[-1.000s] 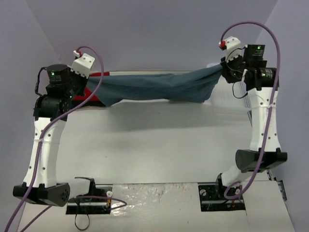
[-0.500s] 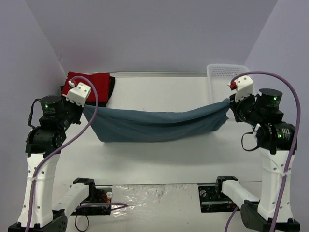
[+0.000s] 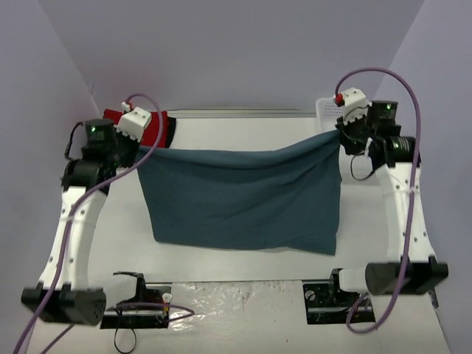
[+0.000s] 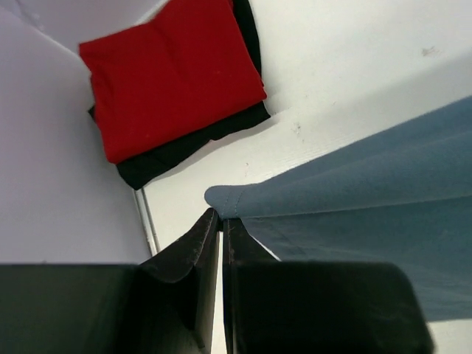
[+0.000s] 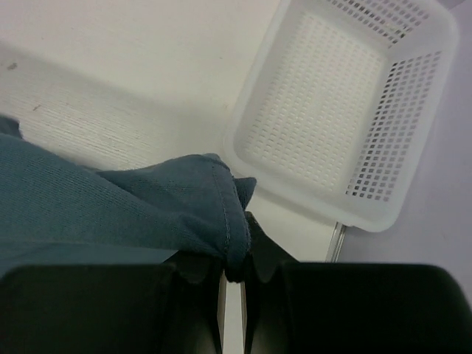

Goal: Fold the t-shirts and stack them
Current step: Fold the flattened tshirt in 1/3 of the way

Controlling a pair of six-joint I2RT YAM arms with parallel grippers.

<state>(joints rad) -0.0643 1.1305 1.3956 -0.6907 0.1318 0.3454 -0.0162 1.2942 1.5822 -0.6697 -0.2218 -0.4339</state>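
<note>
Above the counter, left tool and right tool each pinch a teal t-shirt corner; lower evenly, cloth taut.

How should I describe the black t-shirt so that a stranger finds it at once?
Go to the far left corner of the table. A folded red t-shirt lies there, and the black t-shirt is directly under it, only its dark edge showing. It is the only black cloth; the teal t-shirt hangs spread above the table's middle.
</note>
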